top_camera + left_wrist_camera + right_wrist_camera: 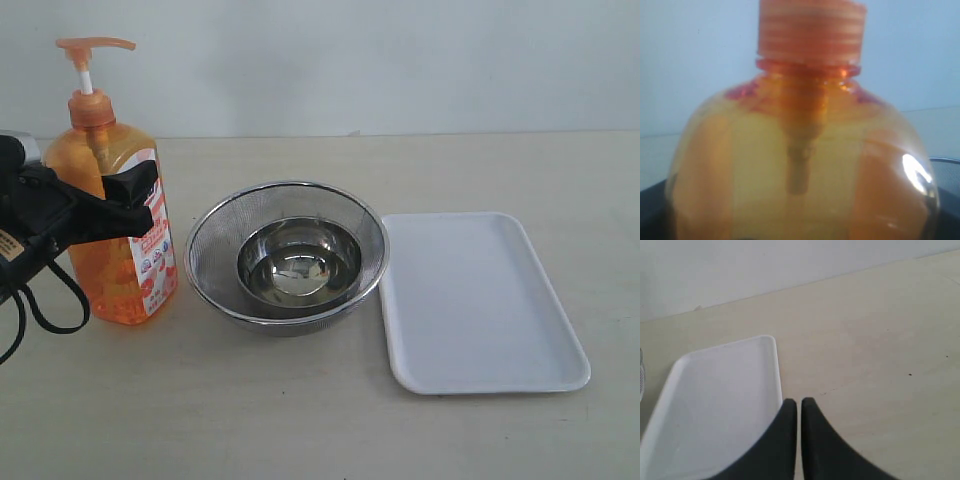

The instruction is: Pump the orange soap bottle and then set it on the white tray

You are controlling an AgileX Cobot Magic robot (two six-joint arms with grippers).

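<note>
The orange soap bottle (112,275) stands upright at the table's left, its orange pump head (95,45) raised on a white stem. My left gripper (125,190) reaches in from the left and is shut on the bottle's upper body, one black finger (135,188) lying across its front. The left wrist view is filled by the bottle's shoulder (800,165) and ribbed cap (810,30). The white tray (480,300) lies empty at the right. In the right wrist view my right gripper (799,402) is shut and holds nothing, beside the tray's edge (715,400). It does not show in the exterior view.
A round steel mesh bowl (210,230) with a smaller shiny steel bowl (300,262) inside sits between bottle and tray, close to both. A black cable loop (50,300) hangs under the left arm. A pale wall backs the beige table.
</note>
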